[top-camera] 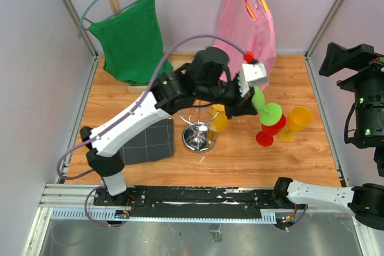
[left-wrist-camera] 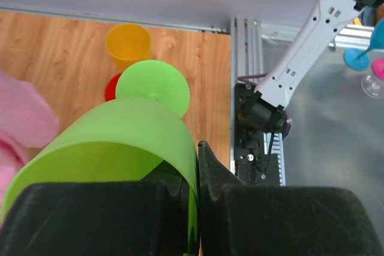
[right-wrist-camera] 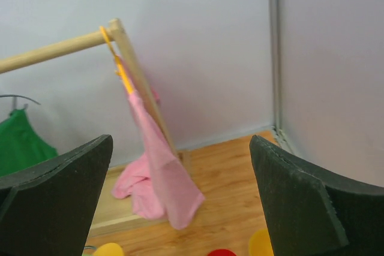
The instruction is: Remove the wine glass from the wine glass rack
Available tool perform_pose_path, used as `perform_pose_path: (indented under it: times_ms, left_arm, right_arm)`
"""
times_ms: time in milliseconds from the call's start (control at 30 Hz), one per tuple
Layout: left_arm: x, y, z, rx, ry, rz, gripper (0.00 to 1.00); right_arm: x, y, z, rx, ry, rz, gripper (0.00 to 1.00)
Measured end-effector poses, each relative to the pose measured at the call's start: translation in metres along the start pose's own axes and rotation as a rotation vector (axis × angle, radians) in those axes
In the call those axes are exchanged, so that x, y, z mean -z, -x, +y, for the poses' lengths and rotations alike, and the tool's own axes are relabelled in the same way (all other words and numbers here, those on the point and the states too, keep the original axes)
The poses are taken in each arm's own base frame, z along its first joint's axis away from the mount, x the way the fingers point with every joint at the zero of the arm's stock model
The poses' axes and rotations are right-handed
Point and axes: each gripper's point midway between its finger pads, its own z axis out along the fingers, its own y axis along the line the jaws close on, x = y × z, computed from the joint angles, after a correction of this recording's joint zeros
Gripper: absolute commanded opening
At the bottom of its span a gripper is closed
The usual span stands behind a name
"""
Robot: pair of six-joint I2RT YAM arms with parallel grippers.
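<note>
The chrome wine glass rack (top-camera: 199, 136) stands mid-table, partly hidden under my left arm. My left gripper (top-camera: 249, 100) is to the right of the rack, shut on the rim of a green wine glass (top-camera: 267, 110) and holding it tilted, apart from the rack. In the left wrist view the fingertips (left-wrist-camera: 207, 154) pinch the green bowl wall (left-wrist-camera: 120, 142), one inside and one outside; its foot (left-wrist-camera: 153, 86) points away. A yellow glass (top-camera: 219, 118) sits close against the rack's right side. My right gripper (right-wrist-camera: 181, 143) is open, empty and raised high at the right (top-camera: 339, 58).
A red glass (top-camera: 268, 132) and an orange-yellow glass (top-camera: 298, 122) stand right of the rack, below the green one. A dark grey checked cloth lies left of the rack. A green cloth (top-camera: 132, 37) and a pink cloth (top-camera: 249, 22) hang at the back.
</note>
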Motion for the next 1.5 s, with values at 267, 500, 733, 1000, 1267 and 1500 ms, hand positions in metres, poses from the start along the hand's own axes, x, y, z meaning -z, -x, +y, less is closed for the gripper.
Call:
perform_pose_path:
  times_ms: [267, 500, 733, 1000, 1267, 1500]
  left_arm:
    - [-0.056, -0.06, -0.018, -0.013, -0.07, 0.2, 0.0]
    - [-0.06, -0.083, -0.027, -0.044, -0.084, 0.282, 0.0]
    - [-0.085, -0.12, -0.05, -0.067, -0.145, 0.388, 0.0]
    - [-0.119, -0.191, -0.027, -0.064, -0.094, 0.569, 0.0]
    - [-0.128, -0.217, -0.007, -0.075, -0.027, 0.638, 0.0]
    - [-0.135, -0.238, 0.024, -0.054, 0.033, 0.684, 0.0]
  right_arm:
    - [0.017, -0.02, -0.053, 0.083, -0.15, 0.054, 0.99]
    - [0.026, -0.02, -0.075, 0.081, -0.194, 0.062, 0.98]
    - [0.026, -0.028, -0.074, 0.1, -0.192, 0.079, 0.99]
    - [0.029, -0.039, -0.076, 0.105, -0.186, 0.103, 0.98]
    - [0.034, -0.041, -0.084, 0.082, -0.183, 0.106, 0.98]
    - [0.037, -0.04, -0.09, 0.058, -0.181, 0.102, 0.99]
